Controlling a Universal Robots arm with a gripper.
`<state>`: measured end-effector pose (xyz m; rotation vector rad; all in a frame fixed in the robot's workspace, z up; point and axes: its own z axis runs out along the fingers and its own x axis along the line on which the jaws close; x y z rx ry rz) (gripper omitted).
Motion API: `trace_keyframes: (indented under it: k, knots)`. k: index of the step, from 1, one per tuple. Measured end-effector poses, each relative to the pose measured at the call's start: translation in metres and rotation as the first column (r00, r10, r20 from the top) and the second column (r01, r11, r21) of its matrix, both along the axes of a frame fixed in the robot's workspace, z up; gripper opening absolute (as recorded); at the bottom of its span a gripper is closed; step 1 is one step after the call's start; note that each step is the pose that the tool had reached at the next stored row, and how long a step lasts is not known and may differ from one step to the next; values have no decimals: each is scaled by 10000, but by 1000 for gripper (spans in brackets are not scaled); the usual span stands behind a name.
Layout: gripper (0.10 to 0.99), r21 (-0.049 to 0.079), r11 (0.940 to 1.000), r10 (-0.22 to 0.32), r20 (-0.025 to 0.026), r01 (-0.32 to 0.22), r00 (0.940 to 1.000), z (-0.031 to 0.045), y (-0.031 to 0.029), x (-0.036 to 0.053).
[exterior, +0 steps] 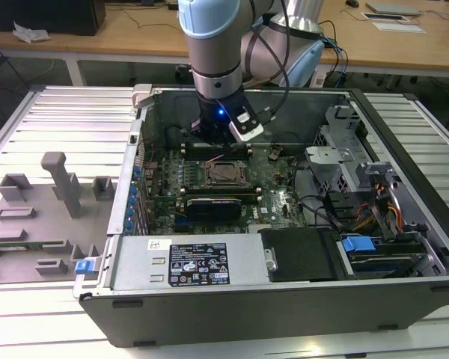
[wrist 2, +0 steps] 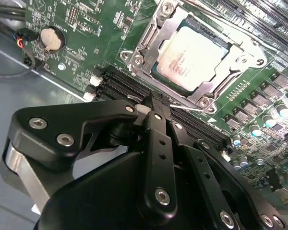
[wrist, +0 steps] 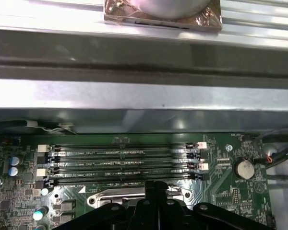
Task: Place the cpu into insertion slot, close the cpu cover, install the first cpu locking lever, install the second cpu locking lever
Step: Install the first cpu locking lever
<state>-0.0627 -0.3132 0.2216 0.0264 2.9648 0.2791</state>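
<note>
Cpu (wrist 2: 189,57) seated (second wrist view)

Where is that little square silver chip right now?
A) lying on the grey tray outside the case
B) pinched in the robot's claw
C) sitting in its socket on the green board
C: the cpu lies flat on the motherboard, ringed by the cpu cover.

The small square cpu (wrist 2: 189,57) has a satin, lightly brushed silver metal face, framed by the shinier bare-steel cpu cover (wrist 2: 148,42). The green motherboard (wrist 2: 77,57) looks smooth and lacquer-glossy. The jaws are matt black, studded with bright steel screws. The open computer case (exterior: 284,314) is dull grey sheet metal, standing on a ribbed, softly gleaming aluminium surface (exterior: 67,112).
</note>
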Motion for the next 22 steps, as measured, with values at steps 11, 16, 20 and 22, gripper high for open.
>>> trace_keyframes:
  k: [11, 16, 20, 22]
  knots:
    - [106, -138, 9987, -486, 3, 486, 9988, -31, 102, 14]
    - [106, -216, 9981, -574, 13, 574, 9984, -39, 109, 14]
    - [106, -296, 9969, -733, 24, 734, 9973, -53, 118, 13]
    - [106, -296, 9963, -807, 24, 808, 9967, -57, 128, 13]
